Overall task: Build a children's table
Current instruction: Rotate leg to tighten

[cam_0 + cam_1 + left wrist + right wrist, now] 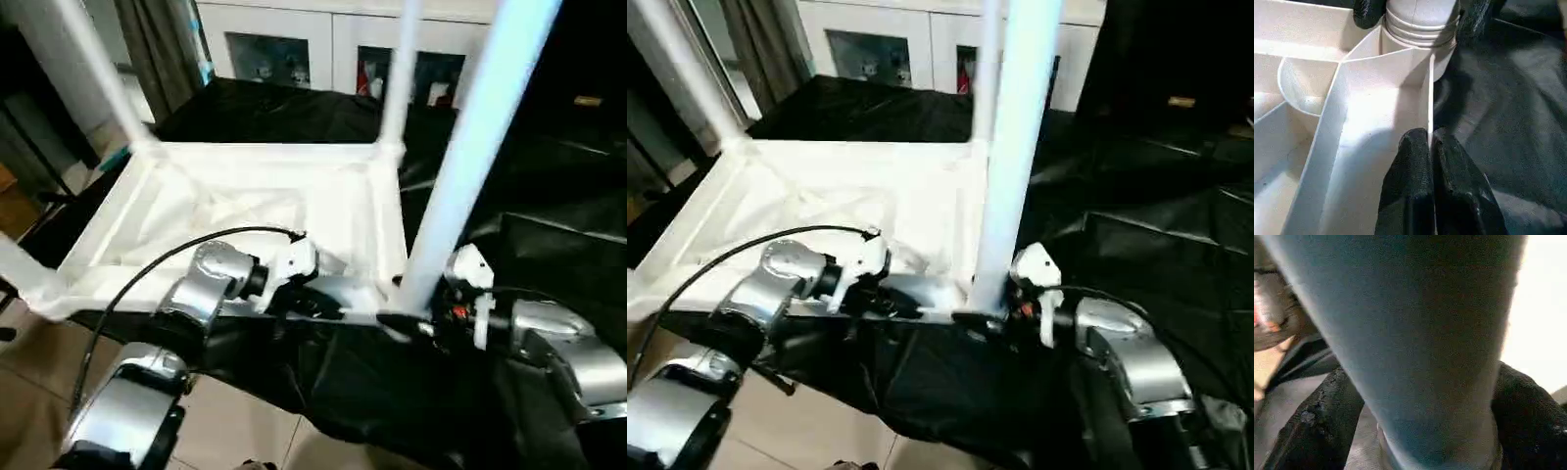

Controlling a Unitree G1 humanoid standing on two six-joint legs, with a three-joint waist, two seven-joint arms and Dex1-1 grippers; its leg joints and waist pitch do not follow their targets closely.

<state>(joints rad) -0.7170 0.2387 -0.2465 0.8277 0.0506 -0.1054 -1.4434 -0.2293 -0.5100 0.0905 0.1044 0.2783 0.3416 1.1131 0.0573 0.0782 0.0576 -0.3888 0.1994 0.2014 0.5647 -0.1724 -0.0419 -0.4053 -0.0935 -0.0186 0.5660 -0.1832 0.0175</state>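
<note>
children's table (245, 211) lies upside down on a worktop (549, 186) draped in black sheeting, ribbed underside facing up. legs stand up from the corner sockets: one at the far left corner (98, 73), one at the far right corner (400, 78), and one at the near right corner (470, 157), closest to the camera. a further white piece crosses the near left corner at the picture edge; cannot tell whether it is seated.

left end effector (1430, 147) sits at the near rim of the tabletop, just left of the near right leg. its two black fingers (1410, 186) are pressed together on the thin upright rim wall, one finger on each side of it. the threaded collar of the near right leg shows in the socket just beyond.

right end effector (1425, 396) is at the base of the near right leg. its fingers (1317, 421) stand on either side of the tube, spread about as wide as the leg; cannot tell whether they press on it or stand just off it.

behind the worktop stands a white cabinet (323, 44) with glass doors; tiled floor (29, 411) shows at the near left.
</note>
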